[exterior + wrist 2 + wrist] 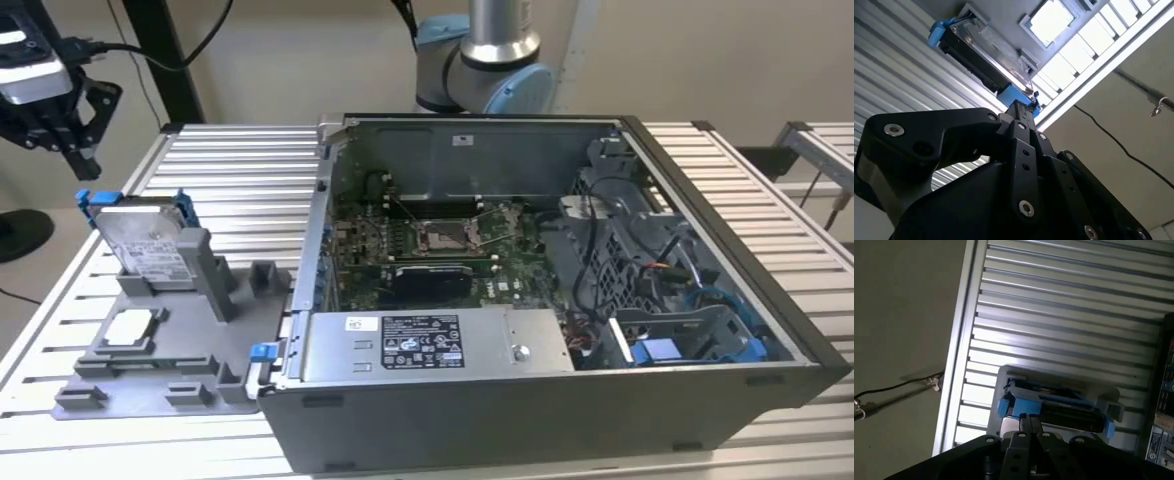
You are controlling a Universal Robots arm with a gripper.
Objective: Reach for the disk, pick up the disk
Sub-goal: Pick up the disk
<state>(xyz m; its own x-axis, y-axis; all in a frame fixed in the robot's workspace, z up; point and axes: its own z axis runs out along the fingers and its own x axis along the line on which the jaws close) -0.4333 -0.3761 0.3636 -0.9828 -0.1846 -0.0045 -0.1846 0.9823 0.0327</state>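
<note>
The gripper (83,165) hangs closed and empty above the disk (144,243), which stands upright in a grey holder (200,300) by the table (240,170) edge

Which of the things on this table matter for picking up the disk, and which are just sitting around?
Job: silver-grey rectangular metal disk with blue rails, upright in the grey plastic fixture; black gripper, shut, above the disk, not touching.
Lying about: small square silver chip on the fixture; open grey computer case; grey metal box with black-white label inside it.
</note>
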